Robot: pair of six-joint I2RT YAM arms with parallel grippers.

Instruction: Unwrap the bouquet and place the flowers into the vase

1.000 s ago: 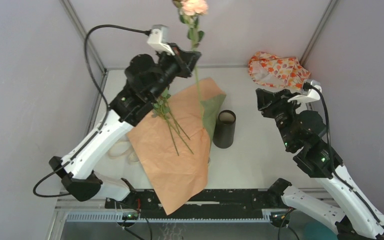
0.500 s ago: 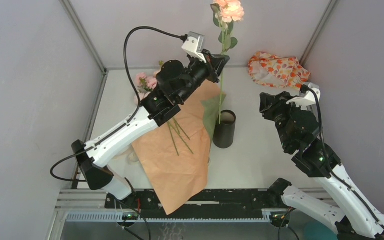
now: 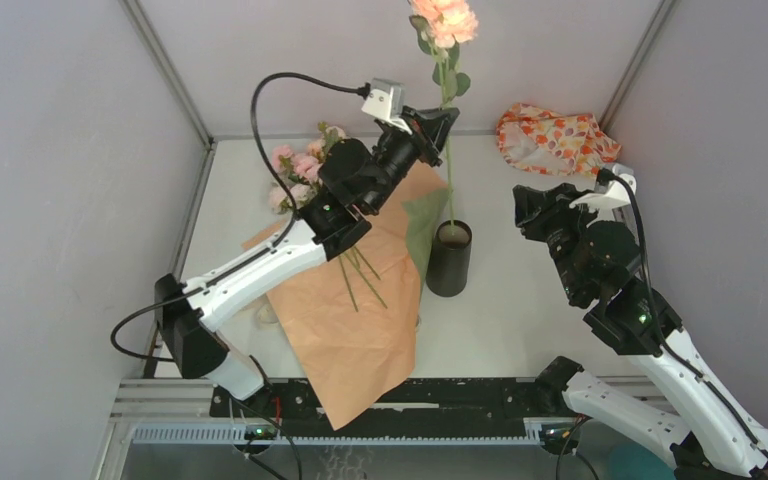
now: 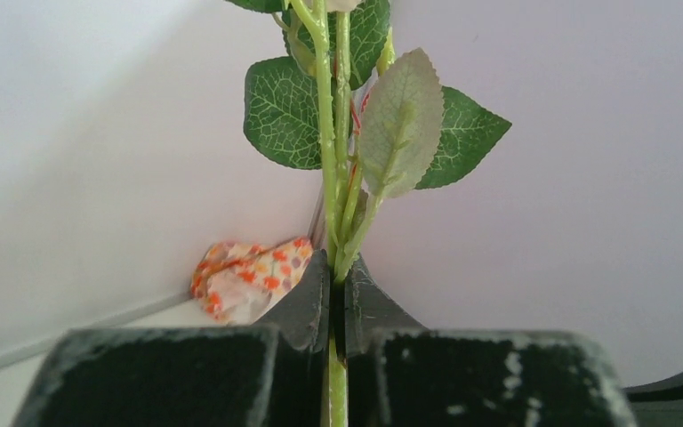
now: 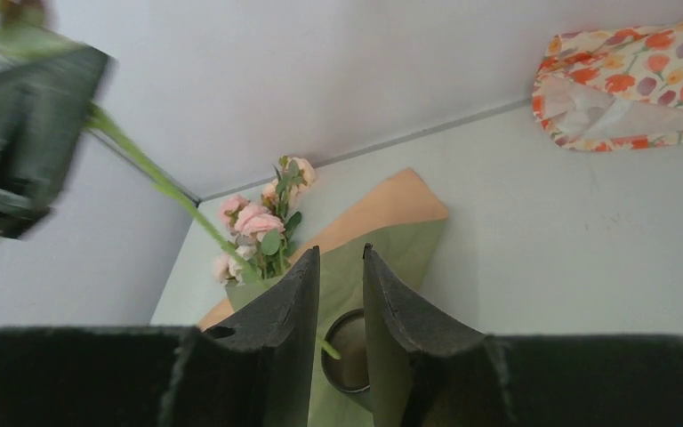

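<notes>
The rose stem (image 3: 450,190) now reaches the vase (image 3: 448,268).

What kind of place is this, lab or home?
Likely a lab test cell: grey panel walls, metal corner posts, white table with left arm and right arm bolted at its near edge.

Overhead view, wrist close-ups; vase (image 3: 447,268) in two.

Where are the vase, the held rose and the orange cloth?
vase (image 3: 447,272), top view, its black side.
held rose (image 3: 445,18), top view, its peach bloom.
orange cloth (image 3: 557,140), top view, its middle.
</notes>
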